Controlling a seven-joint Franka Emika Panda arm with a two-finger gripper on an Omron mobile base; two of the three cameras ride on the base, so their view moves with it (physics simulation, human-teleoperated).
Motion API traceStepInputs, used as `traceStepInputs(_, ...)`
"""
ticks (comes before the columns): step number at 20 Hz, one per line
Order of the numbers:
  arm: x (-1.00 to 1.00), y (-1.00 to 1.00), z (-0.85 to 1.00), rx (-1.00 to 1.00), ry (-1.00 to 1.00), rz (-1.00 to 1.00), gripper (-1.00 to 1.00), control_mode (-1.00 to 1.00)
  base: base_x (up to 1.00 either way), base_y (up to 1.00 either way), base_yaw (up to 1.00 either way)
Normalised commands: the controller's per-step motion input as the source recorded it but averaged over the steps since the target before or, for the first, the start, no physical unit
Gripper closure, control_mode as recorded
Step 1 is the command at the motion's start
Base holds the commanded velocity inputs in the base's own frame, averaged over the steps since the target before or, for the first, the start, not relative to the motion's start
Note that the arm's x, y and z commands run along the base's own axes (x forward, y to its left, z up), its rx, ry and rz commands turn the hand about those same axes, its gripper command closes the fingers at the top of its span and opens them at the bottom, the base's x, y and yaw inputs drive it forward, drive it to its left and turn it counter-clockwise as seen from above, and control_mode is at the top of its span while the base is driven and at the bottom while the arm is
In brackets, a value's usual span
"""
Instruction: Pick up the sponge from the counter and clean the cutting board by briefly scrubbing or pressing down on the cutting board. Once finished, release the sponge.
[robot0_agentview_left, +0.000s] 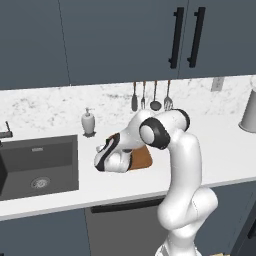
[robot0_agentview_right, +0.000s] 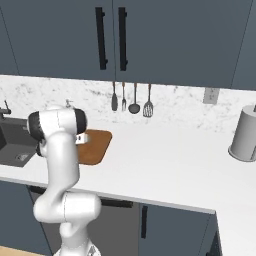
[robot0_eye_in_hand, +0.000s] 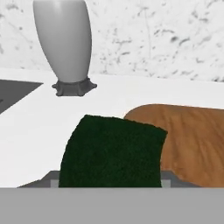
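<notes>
The tabletop (robot0_agentview_left: 225, 150) stretches wide and white beneath the arm, with the cutting board (robot0_eye_in_hand: 192, 140) ahead of the fingers and to one side of them in the hand view. The sponge (robot0_eye_in_hand: 113, 151) sits right at the fingers, its dark green face rising between the two tips (robot0_eye_in_hand: 52, 180), which seem to be pinching it from either side, though only their ends peek out. By my reckoning the pickup is done; scrubbing the board and letting the sponge go are left. A soap dispenser (robot0_eye_in_hand: 65, 43) stands well beyond the fingers.
</notes>
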Motion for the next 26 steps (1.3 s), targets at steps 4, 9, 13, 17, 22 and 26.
traceStepInputs(4, 0.48, 0.0, -0.65, 0.0, -0.15, 0.0, 1.0, -1.0, 0.0, 0.0, 0.0)
traceStepInputs(9, 0.51, -0.02, -0.67, 0.0, -0.11, 0.0, 1.0, -1.0, 0.0, 0.0, 0.0)
traceStepInputs(13, 0.49, -0.19, -0.67, 0.0, -0.13, 0.0, 1.0, -1.0, 0.0, 0.0, 0.0)
traceStepInputs(17, 0.61, -0.17, -0.79, 0.0, -0.11, 0.0, 1.0, -1.0, 0.0, 0.0, 0.0)
traceStepInputs(22, 0.79, -0.16, -0.84, 0.0, -0.07, 0.0, 1.0, -1.0, 0.0, 0.0, 0.0)
traceStepInputs(26, 0.52, -0.23, -0.57, 0.01, -0.11, 0.0, 1.0, -1.0, 0.0, 0.0, 0.0)
